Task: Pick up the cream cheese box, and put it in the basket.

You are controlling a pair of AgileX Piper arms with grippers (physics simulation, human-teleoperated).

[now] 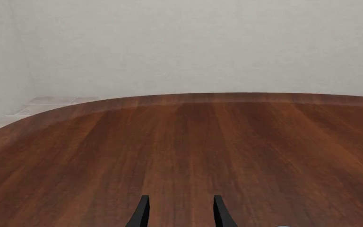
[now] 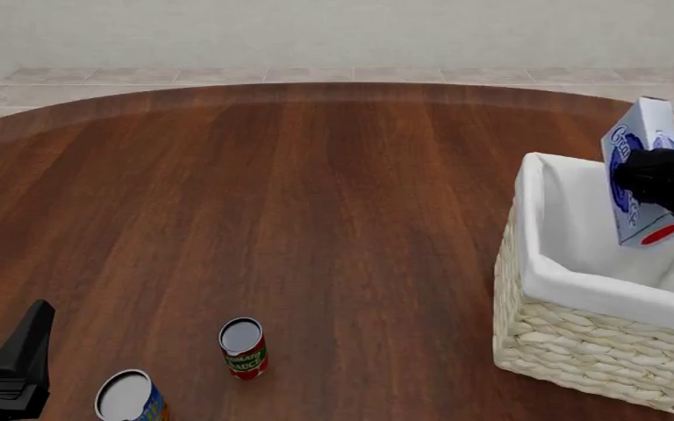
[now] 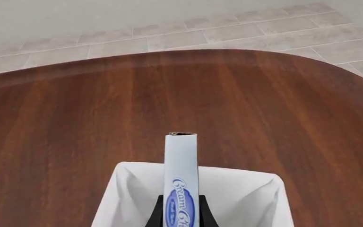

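While the right gripper [image 2: 662, 178] grips the cream cheese box [image 2: 639, 180] above the basket [image 2: 571, 324], pickup looks done. Lowering and release remain; the left gripper [image 1: 179, 213] sits parted, empty.

The cream cheese box [image 2: 638, 175], white and light blue with blue oval logos and a red oval near its low end, hangs tilted on end above the basket [image 2: 571, 338]. That basket's cream wicker, white cloth liner folded over the rim.
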